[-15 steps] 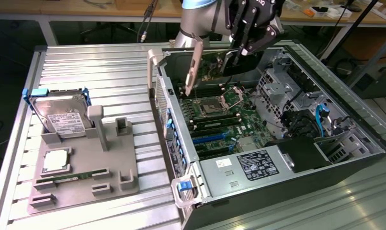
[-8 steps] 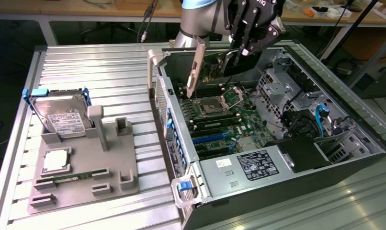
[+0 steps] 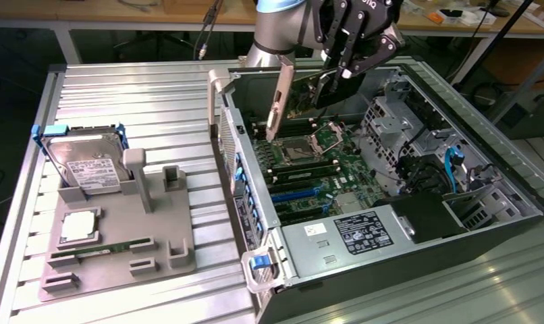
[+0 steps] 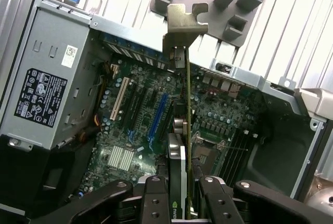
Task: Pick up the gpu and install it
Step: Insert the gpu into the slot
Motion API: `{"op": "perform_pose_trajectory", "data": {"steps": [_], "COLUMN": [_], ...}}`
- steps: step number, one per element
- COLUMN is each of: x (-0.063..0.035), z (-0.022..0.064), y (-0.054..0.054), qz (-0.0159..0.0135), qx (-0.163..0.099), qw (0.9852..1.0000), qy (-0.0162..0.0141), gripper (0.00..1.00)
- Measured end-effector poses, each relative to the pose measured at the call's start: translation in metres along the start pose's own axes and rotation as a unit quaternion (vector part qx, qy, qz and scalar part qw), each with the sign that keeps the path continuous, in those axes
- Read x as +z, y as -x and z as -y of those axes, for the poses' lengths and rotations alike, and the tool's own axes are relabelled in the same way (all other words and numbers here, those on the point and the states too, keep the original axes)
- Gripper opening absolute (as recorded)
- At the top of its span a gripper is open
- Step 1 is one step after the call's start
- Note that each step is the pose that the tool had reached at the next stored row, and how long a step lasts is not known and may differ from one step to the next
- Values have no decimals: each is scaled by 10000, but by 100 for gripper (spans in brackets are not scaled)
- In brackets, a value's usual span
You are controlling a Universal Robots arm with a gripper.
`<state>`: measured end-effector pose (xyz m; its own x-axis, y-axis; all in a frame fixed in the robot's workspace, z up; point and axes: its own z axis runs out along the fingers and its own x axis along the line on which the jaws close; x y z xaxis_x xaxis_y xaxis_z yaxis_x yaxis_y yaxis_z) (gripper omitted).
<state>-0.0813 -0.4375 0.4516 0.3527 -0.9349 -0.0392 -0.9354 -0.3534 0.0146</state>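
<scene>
Ribbed metal counter is carrying an open computer case, and the claw is clamping the gpu on edge above the motherboard. Pickup is looking done. The card seems to be hanging clear of its slot, so seating is not yet done.

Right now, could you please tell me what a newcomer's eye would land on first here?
The gripper, shut on the gpu, holding it on edge above the motherboard of the open computer case in the middle. Next, the hard drive in its blue frame, upright in a grey holder at the exterior view's left.
</scene>
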Motion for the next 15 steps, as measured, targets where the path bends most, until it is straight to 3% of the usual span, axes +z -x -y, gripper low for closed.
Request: {"op": "perform_pose_trajectory", "data": {"steps": [3,6,15], "x": [0,7,62], "z": [0,1,7], "y": [0,0,-4], "qz": [-1,3,13], "qx": [-63,185,927], "qw": [10000,9998,9957], "qy": [3,-7,-36], "gripper": [27,27,27]}}
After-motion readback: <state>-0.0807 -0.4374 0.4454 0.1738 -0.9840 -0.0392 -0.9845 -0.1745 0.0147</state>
